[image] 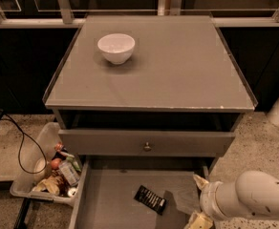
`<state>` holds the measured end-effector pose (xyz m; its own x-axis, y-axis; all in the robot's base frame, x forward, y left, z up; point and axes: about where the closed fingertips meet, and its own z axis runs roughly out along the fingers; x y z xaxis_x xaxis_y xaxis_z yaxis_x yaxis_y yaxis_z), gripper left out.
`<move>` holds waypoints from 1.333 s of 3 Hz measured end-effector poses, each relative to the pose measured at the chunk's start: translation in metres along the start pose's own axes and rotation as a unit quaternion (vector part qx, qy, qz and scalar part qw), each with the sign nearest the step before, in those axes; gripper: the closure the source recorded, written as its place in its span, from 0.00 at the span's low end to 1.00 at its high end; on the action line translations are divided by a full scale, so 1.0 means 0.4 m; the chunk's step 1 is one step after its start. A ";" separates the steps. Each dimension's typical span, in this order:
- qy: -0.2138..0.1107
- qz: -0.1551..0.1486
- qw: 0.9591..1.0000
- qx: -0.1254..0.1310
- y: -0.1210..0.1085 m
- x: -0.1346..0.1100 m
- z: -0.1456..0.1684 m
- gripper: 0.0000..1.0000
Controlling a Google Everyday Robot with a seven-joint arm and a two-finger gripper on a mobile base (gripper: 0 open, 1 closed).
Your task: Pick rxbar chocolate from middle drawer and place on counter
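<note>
rxbar chocolate (pixel 150 200) black, flat, skewed on middle drawer (pixel 106 202) floor; grey counter (pixel 177 66) above; gripper (pixel 199 202) beside, fingers (pixel 199 181) apart.

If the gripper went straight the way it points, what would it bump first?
Probably the rxbar chocolate, lying on the middle drawer floor. The gripper, at the drawer's right edge in the picture, points toward it, with nothing between. Height is unclear, so it might pass over the bar.
</note>
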<state>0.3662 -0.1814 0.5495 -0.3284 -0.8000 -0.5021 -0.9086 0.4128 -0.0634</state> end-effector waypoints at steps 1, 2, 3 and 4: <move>-0.038 -0.001 0.999 0.008 -0.030 -0.021 0.043 0.00; -0.101 -0.023 0.994 0.017 -0.055 -0.030 0.117 0.00; -0.149 -0.051 0.987 0.005 -0.038 -0.033 0.202 0.00; -0.163 -0.077 0.984 -0.009 -0.002 -0.018 0.271 0.00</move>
<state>0.3972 -0.1286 0.4596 -0.0892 -0.6689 -0.7380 -0.9467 0.2873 -0.1459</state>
